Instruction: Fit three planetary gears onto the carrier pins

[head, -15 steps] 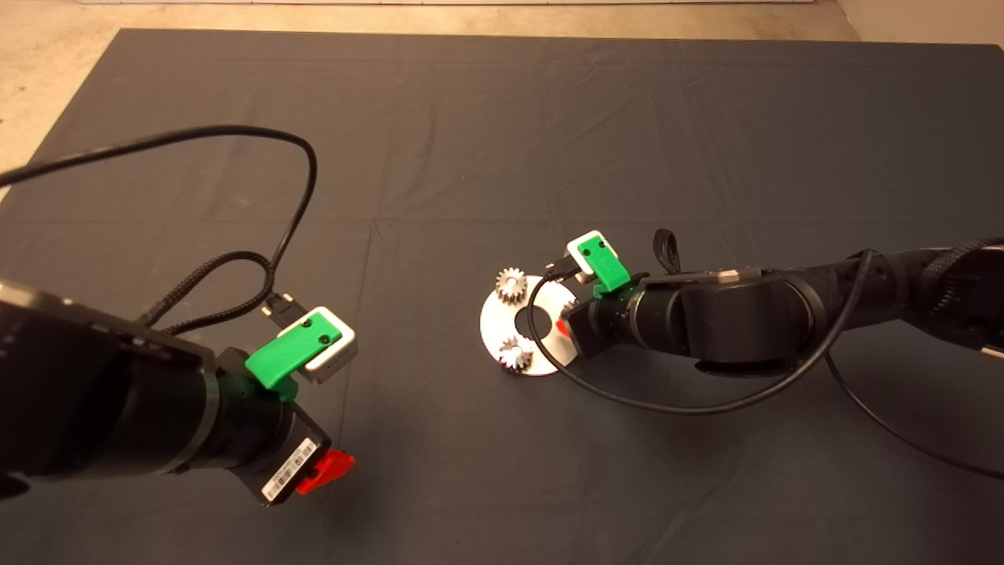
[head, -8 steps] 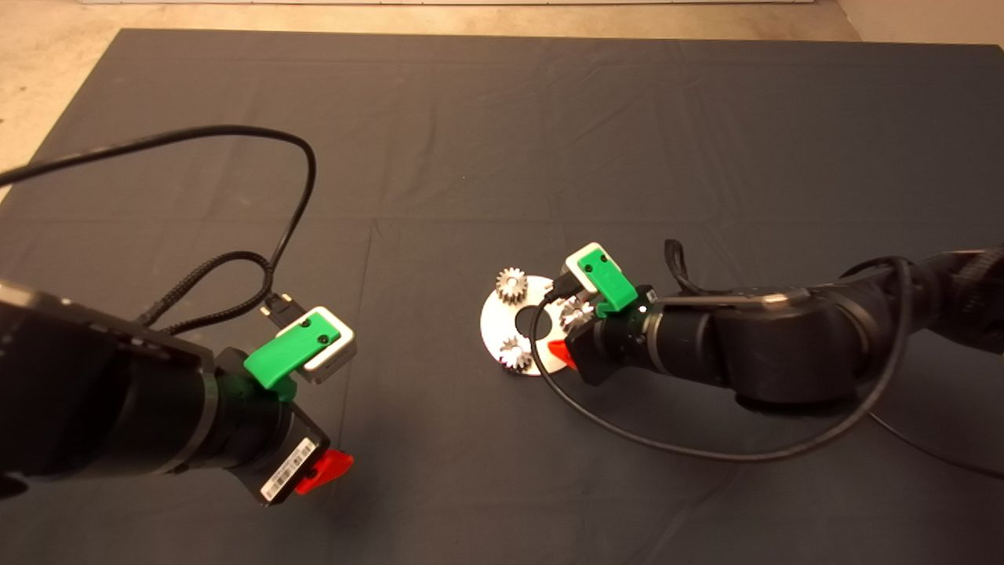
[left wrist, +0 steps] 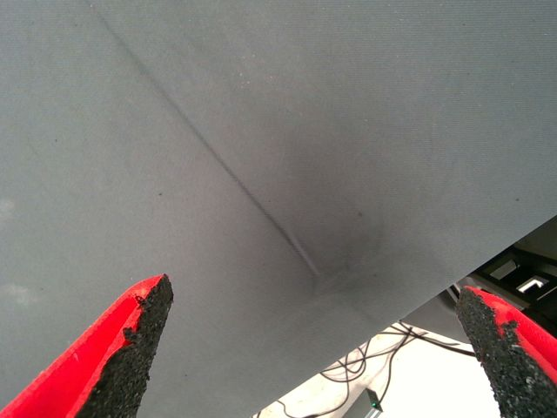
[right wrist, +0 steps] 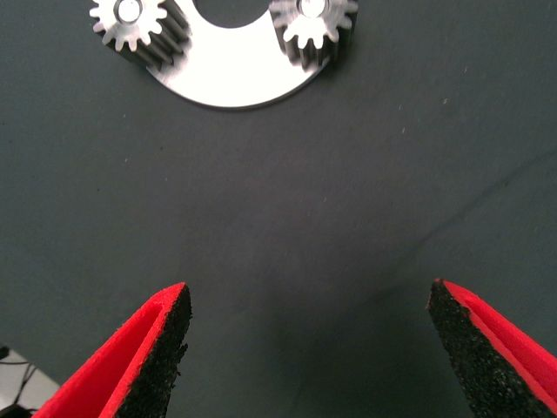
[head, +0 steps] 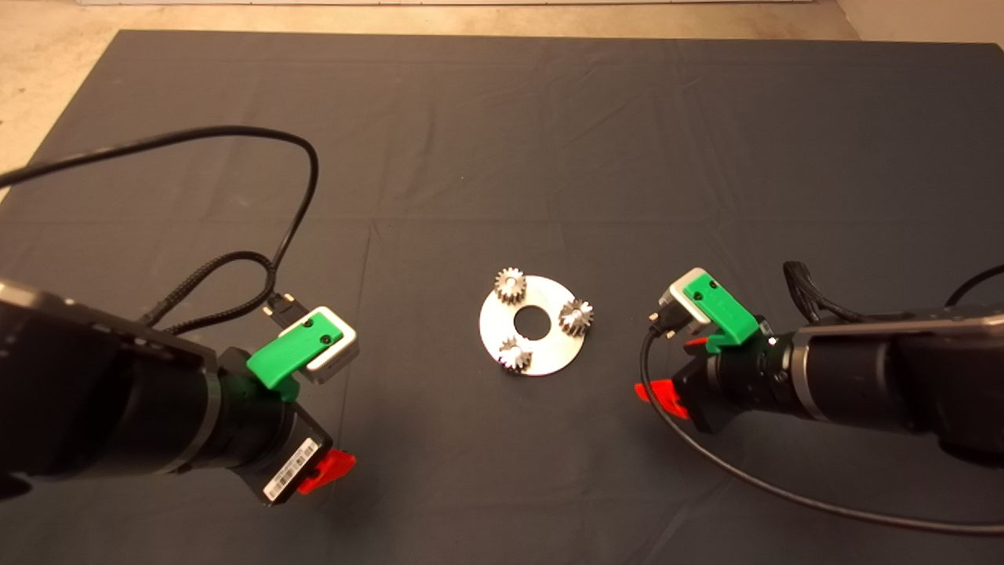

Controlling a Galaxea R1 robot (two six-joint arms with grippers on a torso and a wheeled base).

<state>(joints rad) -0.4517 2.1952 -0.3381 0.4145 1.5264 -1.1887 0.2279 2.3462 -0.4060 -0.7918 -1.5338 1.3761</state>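
Covering nearly the whole table, the dark mat lies wrinkled under everything we see, with pale floor showing past its far and left edges. Our left arm enters at about eight o'clock in the head view, a black cable looping above it, and its left gripper hangs over bare mat with its jaws spread wide and nothing between them; past the mat's edge its wrist view shows some floor and cables. Our right arm comes in at about four o'clock, and its right gripper sits over the mat at roughly four o'clock from the round plate, clear of it, jaws likewise wide apart and empty. That silver plate, with its large centre hole, lies flat near the middle of the mat. On it sit the three planetary gears, each on one of the carrier pins, spaced around the hole: one gear at about eleven o'clock, another gear at about three o'clock, and a third gear at about seven o'clock. In the right wrist view we make out a bright pin end in the centre hole of one gear.
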